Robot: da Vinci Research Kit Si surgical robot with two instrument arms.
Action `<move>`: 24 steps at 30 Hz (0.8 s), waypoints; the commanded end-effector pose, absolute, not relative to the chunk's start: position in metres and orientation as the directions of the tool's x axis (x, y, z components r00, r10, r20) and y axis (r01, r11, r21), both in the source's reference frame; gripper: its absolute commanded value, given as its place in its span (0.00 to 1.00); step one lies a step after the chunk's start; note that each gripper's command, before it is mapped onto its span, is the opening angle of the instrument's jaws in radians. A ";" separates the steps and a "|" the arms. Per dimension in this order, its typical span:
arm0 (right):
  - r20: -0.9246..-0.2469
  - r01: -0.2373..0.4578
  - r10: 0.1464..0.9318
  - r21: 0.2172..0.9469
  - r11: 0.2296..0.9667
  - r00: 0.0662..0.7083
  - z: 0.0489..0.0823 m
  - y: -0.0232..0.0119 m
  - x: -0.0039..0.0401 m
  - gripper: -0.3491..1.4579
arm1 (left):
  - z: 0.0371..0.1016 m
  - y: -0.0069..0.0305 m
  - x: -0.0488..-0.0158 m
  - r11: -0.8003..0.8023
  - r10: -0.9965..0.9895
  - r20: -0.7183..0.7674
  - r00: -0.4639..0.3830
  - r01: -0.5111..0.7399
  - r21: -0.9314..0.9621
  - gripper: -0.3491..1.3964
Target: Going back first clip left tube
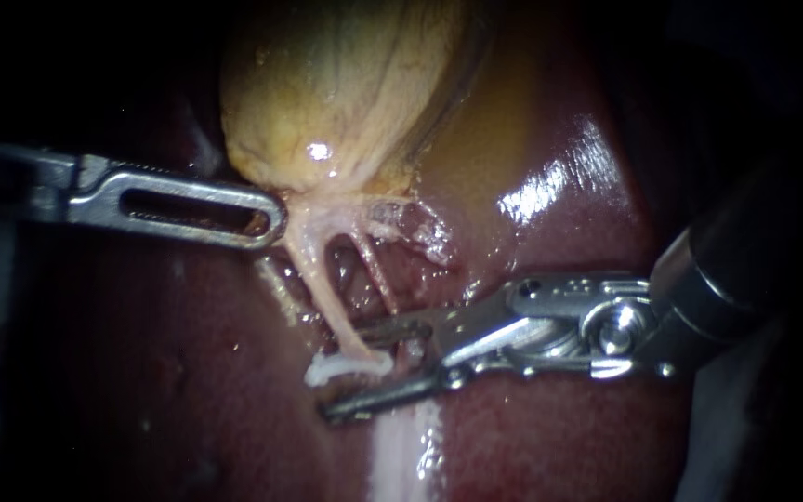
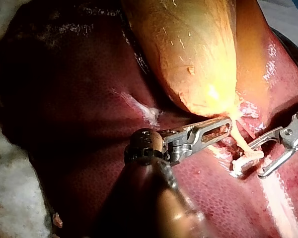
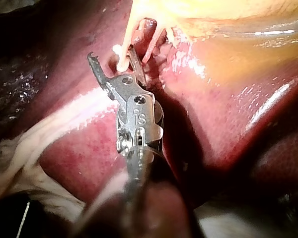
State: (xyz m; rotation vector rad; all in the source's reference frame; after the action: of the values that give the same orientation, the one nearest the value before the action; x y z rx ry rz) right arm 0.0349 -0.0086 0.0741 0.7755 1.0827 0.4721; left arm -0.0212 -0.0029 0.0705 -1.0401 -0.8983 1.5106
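**Endoscope view.** The gallbladder (image 1: 346, 84) lies on the liver (image 1: 550, 437). Two pale tubes run down from its neck: the left tube (image 1: 327, 288) and the right tube (image 1: 378, 274). A white clip (image 1: 327, 372) sits across the lower end of the left tube. The right instrument (image 1: 348, 370) comes in from the right with its jaws parted. One jaw is above the clip and the other below it, so the clip lies in the gap near the jaw tips. It cannot be told whether either jaw touches the clip. The left instrument (image 1: 269, 221) comes in from the left. Its slotted jaws lie together and pinch the tissue at the gallbladder's neck, just above the point where the tubes branch.

**Left wrist view.** The left instrument (image 2: 227, 124) has its jaws closed on the base of the gallbladder (image 2: 198, 49), over the liver (image 2: 89, 99). Ahead of its tip, the left tube (image 2: 240, 141) runs to the clip (image 2: 243, 161). The right instrument (image 2: 253, 161) stands beyond with its jaws apart, and the clip lies at their mouth.

**Right wrist view.** The right instrument (image 3: 111, 54) shows a clear gap between its two jaws. The clip (image 3: 117, 49) and the end of the left tube (image 3: 131, 27) sit inside that gap, nearer the jaw on the liver (image 3: 213, 99) side. The gallbladder (image 3: 213, 10) lies ahead of the jaws.
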 end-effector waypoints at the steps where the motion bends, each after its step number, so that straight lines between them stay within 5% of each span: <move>1: -0.601 0.020 0.686 0.758 0.652 0.409 0.0742 -0.0085 0.0347 0.47 | 0.0705 -0.0029 -0.0212 -0.173 0.985 -0.156 -0.077 -0.334 -0.927 0.00; 24: -0.639 0.024 0.657 0.724 0.689 0.401 0.0708 -0.0060 0.0294 0.47 | 0.0706 -0.0031 -0.0213 -0.174 0.985 -0.157 -0.077 -0.334 -0.926 0.00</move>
State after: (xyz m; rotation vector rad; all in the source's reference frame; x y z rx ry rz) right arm 0.0288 -0.0056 0.0704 0.7251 1.1040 0.4416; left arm -0.0213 -0.0031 0.0706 -1.0403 -0.8971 1.5112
